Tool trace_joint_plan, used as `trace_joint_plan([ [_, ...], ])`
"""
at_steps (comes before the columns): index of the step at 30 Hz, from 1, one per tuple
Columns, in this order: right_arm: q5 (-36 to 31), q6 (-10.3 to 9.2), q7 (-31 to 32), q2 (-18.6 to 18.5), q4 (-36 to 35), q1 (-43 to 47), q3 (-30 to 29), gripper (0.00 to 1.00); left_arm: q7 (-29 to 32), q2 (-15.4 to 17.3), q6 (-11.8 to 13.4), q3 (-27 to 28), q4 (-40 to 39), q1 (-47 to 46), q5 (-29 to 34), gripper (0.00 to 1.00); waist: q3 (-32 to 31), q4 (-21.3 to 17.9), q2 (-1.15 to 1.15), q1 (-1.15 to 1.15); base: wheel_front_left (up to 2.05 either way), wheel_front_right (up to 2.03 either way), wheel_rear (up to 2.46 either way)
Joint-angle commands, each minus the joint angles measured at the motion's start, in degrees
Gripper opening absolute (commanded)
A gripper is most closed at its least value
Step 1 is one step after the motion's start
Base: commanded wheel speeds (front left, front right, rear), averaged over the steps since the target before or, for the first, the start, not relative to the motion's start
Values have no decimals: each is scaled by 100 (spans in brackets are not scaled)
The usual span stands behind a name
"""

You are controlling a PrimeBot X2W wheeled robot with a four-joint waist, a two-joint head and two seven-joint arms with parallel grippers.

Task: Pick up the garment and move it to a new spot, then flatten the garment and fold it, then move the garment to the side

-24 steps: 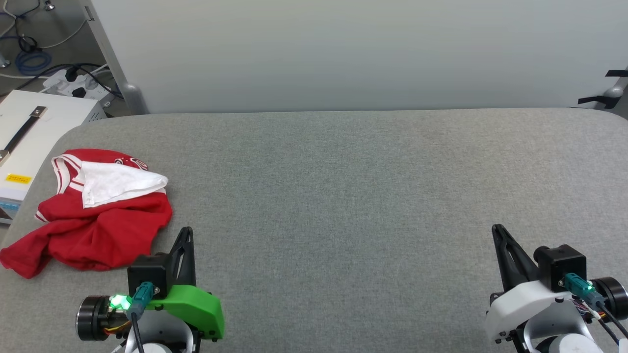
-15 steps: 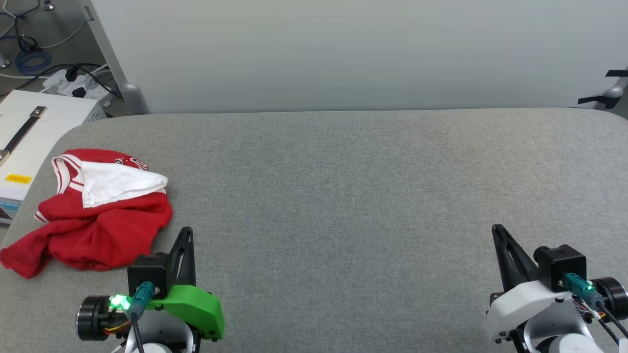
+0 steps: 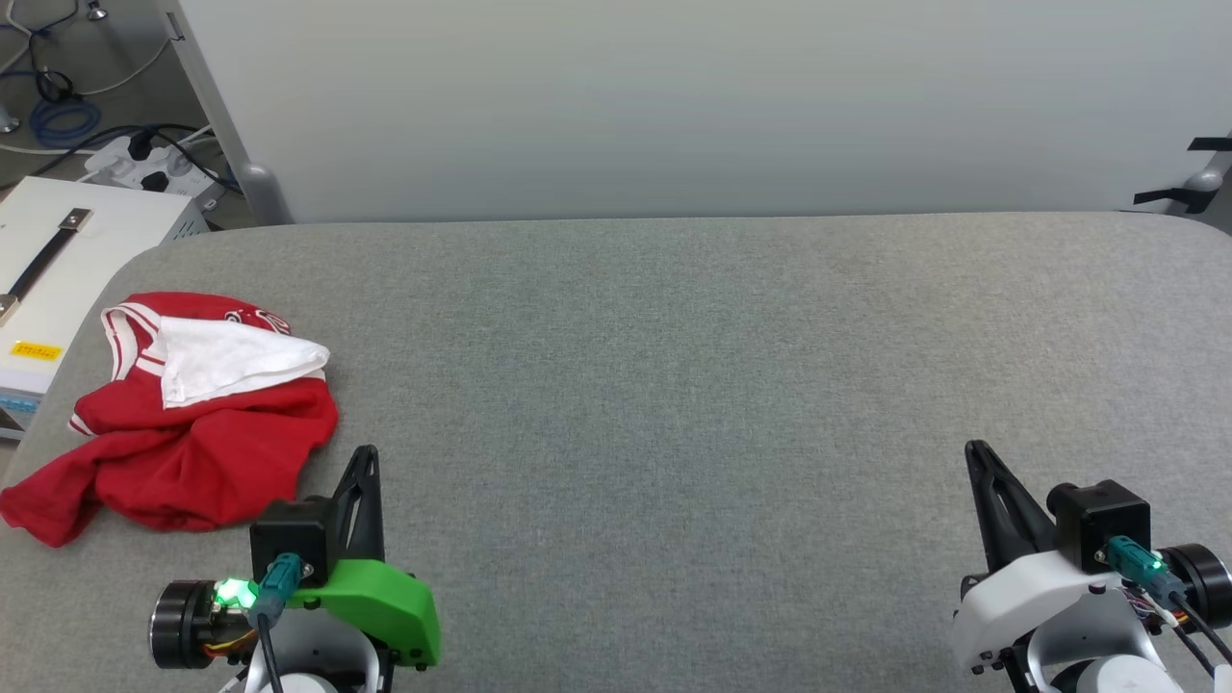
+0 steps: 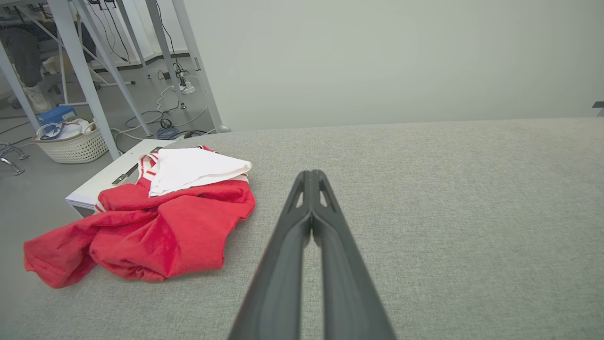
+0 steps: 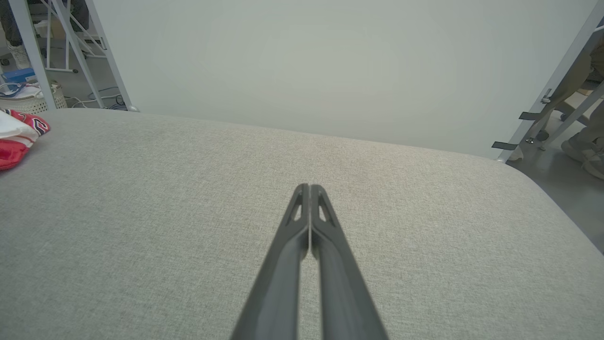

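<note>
Nothing moved; left wrist view catches a basket (image 4: 71, 144) beyond the garment (image 4: 155, 222).

You see a table (image 3: 674, 385) covered in grey woven cloth, matt and slightly rough. By its left edge, the garment (image 3: 192, 452) is soft red knit cloth, crumpled, with a smoother white cloth sleeve (image 3: 231, 356). The left gripper (image 3: 366, 452) and right gripper (image 3: 975, 448) look like dark matt plastic. The left carries a smooth green plastic cover (image 3: 380, 597), the right a slightly glossy white plastic cover (image 3: 1020, 592). Beyond the table's far edge, the pale panel (image 3: 674, 106) looks smooth and matt.
</note>
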Motion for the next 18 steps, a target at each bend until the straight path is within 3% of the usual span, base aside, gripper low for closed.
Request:
trace_joint_plan([
  [1, -57, -3, 15, -5, 9, -94, 8, 0, -4, -26, 25, 3, -13, -99, 57, 0, 0, 0, 0, 0, 0, 0, 0],
  [15, -57, -3, 15, -5, 9, -94, 8, 0, -4, -26, 25, 3, -13, -99, 57, 0, 0, 0, 0, 0, 0, 0, 0],
  [16, 1, 0, -2, 0, 0, 0, -1, 100, -2, 0, 2, 0, 0, 0, 0, 100, 0, 0, 0, 0, 0, 0, 0],
  [18, 4, 0, -2, 0, 0, 3, -2, 100, -2, 2, 1, 0, 1, 6, -3, 100, 0, 0, 0, 0, 0, 0, 0],
])
